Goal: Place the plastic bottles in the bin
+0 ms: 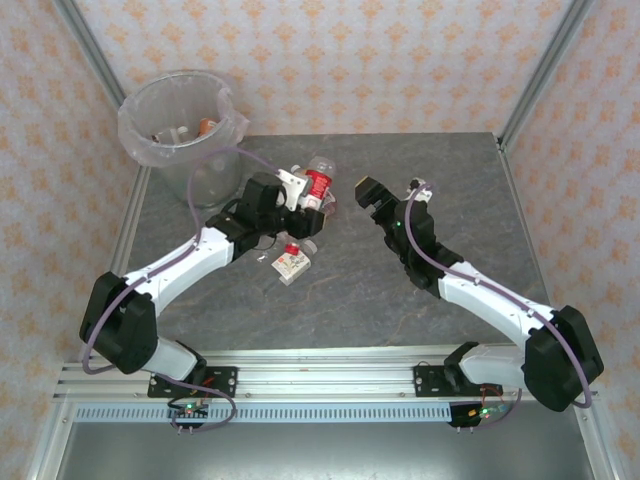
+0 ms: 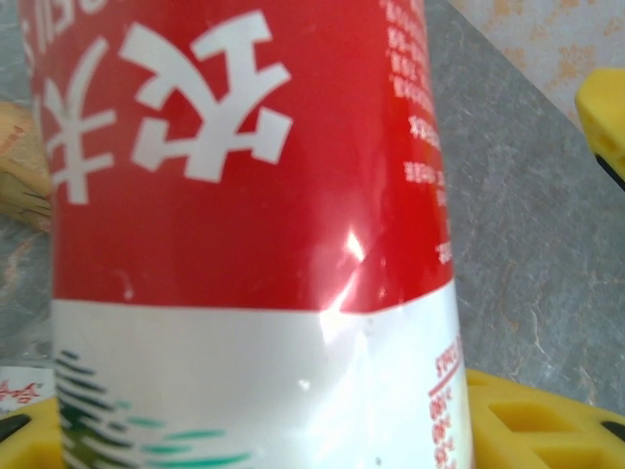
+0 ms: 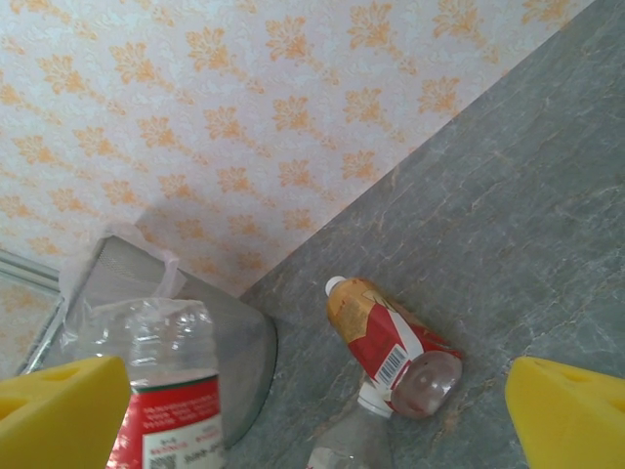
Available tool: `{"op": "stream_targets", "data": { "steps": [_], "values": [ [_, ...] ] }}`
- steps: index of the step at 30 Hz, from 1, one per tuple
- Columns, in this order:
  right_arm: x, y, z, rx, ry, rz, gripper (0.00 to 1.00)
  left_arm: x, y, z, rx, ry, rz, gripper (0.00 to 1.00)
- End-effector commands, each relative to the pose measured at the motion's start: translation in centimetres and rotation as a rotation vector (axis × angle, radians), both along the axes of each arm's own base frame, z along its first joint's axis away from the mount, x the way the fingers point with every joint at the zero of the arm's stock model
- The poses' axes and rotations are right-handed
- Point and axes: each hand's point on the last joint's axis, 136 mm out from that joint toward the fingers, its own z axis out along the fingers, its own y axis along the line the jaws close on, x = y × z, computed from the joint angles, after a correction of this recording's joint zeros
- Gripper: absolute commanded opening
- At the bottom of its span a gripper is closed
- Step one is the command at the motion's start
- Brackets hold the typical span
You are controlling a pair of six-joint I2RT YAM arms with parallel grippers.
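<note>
A plastic bottle with a red and white label [image 2: 244,244] is very close to the camera, between the yellow jaws of the left gripper [image 2: 283,430] (their tips show at both lower corners). The red part carries large white characters, and the white part has green strokes. Behind it lies the grey marbled desk [image 2: 527,254]. A yellow block [image 2: 604,112] is at the right edge, and a blurred tan object [image 2: 20,166] at the left.

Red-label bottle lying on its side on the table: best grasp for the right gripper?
Take the lying bottle mid-body, across the label, coming straight down from above with the right gripper open. It lies flat, so the round sides are free there; a clear bottle crowds its base end. The left gripper is busy holding another bottle.
</note>
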Motion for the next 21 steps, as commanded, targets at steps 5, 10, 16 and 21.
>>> {"op": "stream_targets", "data": {
  "steps": [5,10,16,21],
  "values": [
    [-0.2,-0.6,-0.8,-0.057,0.002,-0.012,0.99,2.3,2.6,4.9,-0.034,-0.076,0.120,0.58],
    [-0.3,-0.9,-1.2,-0.076,-0.013,-0.017,0.99,3.6,4.1,6.3,-0.022,-0.099,0.180,0.58],
    [-0.6,0.6,-1.6,-0.125,-0.018,0.081,0.99,5.6,6.8,11.0,-0.006,-0.161,0.278,0.58],
    [-0.5,1.7,-1.7,-0.123,-0.010,0.132,0.99,7.9,11.7,15.0,0.088,-0.245,0.528,0.59]
  ]
}}
